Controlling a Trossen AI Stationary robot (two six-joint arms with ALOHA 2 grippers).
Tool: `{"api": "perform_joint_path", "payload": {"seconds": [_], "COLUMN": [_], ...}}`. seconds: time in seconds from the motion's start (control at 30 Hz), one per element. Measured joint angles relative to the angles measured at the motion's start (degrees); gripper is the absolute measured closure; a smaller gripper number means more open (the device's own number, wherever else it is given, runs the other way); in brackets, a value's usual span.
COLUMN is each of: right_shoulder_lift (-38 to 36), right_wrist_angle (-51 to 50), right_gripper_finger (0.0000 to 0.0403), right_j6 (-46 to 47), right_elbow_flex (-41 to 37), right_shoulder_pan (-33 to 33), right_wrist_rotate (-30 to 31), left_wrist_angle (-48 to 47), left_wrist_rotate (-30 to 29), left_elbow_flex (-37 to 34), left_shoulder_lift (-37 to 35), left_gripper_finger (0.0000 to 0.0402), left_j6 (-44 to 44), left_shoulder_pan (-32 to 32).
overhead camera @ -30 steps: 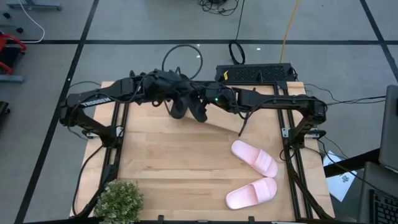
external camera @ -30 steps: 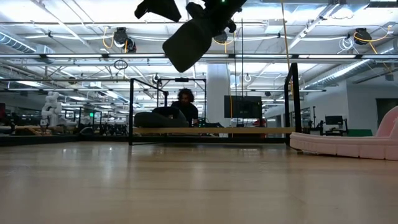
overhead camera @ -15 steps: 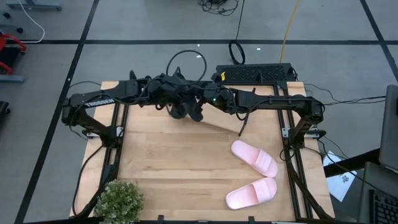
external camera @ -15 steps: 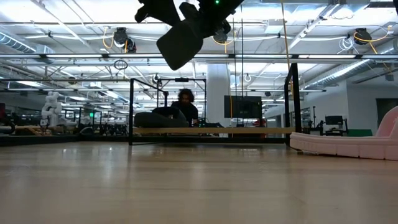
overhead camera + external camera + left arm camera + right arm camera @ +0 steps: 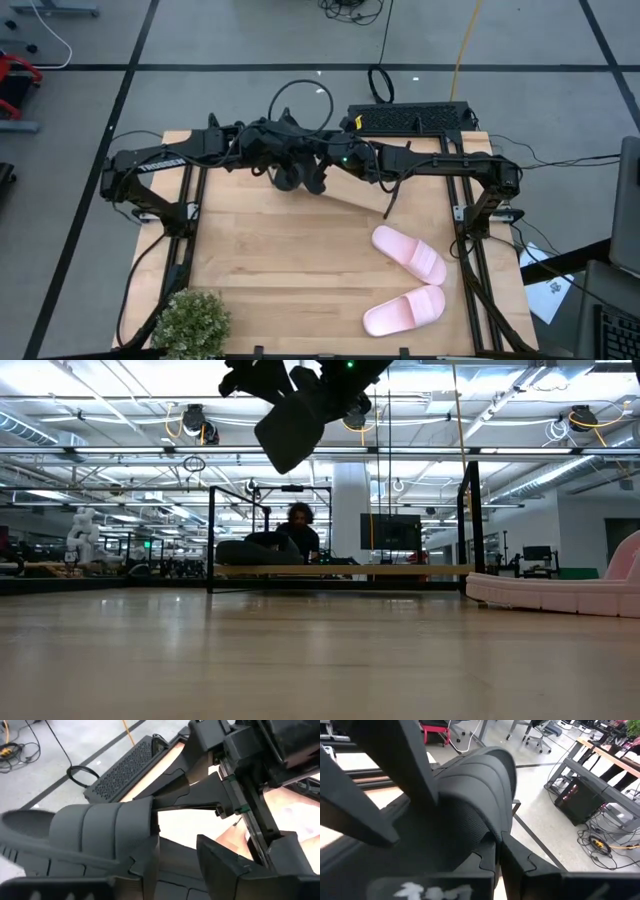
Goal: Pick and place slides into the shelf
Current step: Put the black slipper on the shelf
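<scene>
In the upper middle of the high view both arms are meeting above the shelf [image 5: 345, 196], with a black slide [image 5: 289, 175] hanging in the air between them. The right gripper [image 5: 318, 168] is pinching that slide with its fingers pressed together on it, while the left gripper [image 5: 272, 160] is sitting beside it with its fingers spread apart. Two pink slides [image 5: 409, 252] are lying on the table [image 5: 260, 260] at lower right, and a second black slide [image 5: 248, 551] is resting on the shelf in the low view.

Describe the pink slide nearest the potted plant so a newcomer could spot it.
Start at the wooden table and find the plant at one corner. Along that same edge, toward the right arm's side, lies a pale pink slide; its twin lies farther in, toward the shelf.
</scene>
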Motion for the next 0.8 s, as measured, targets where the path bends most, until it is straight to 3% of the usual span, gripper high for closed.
{"api": "perform_joint_path", "payload": {"seconds": [0.5, 0.8], "right_shoulder_lift": [0.0, -0.01], "right_wrist_angle": [-0.17, -0.75], "right_gripper_finger": [0.0403, 0.0403], "right_j6": [-0.66, -0.85], "right_elbow_flex": [0.02, 0.08], "right_shoulder_pan": [0.33, 0.37], "right_wrist_rotate": [0.06, 0.0], "left_wrist_angle": [-0.27, 0.74], "left_wrist_rotate": [-3.94, -6.42], "left_elbow_flex": [0.0, 0.0], "left_shoulder_lift": [0.0, 0.0], "left_gripper_finger": [0.0254, 0.0254], "left_j6": [2.0, 7.54], "left_shoulder_pan": [1.22, 1.21]}}
